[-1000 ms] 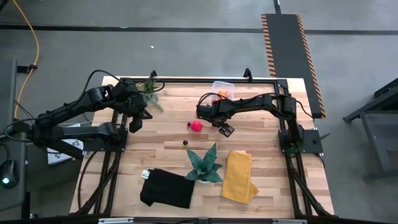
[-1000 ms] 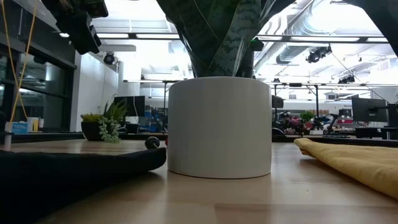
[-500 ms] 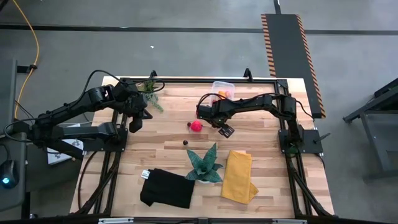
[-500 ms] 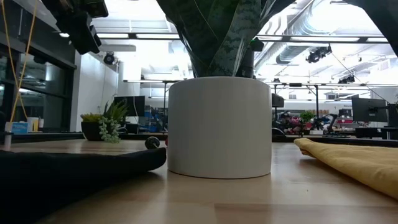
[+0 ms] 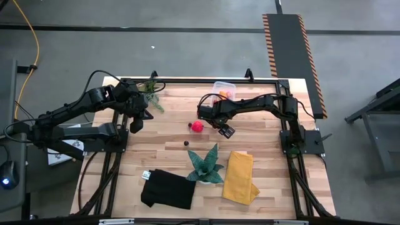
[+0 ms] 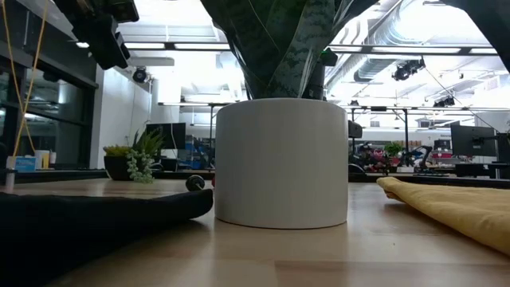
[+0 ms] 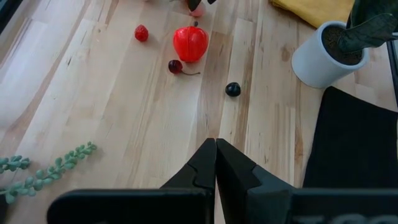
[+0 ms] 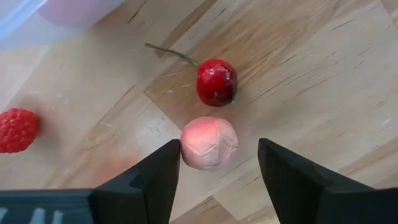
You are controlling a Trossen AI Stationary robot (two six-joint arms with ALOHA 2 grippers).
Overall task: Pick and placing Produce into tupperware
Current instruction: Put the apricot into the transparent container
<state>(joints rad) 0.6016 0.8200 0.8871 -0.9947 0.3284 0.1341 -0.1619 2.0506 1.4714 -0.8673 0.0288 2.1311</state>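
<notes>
Your right gripper (image 8: pixel 217 165) has crept a little toward the far edge of the table (image 5: pixel 169 156) over the last second, and it now sits low over the middle of the table with its fingers apart around a small pink fruit (image 8: pixel 209 142). One finger is just touching or nearly touching the fruit; the other stands clear of it. A dark red cherry (image 8: pixel 216 82) lies just beyond, and a raspberry (image 8: pixel 17 129) sits off to one side.

That small shift looks like lining up for a pick, so closing comes next. Mind the cherry: it is near enough to get nudged.

The clear tub (image 5: pixel 223 89) waits at the far edge of the table, already holding some orange pieces. Your left gripper (image 7: pixel 215 163) hangs idle above the table's left side, fingers pressed together on nothing.
</notes>
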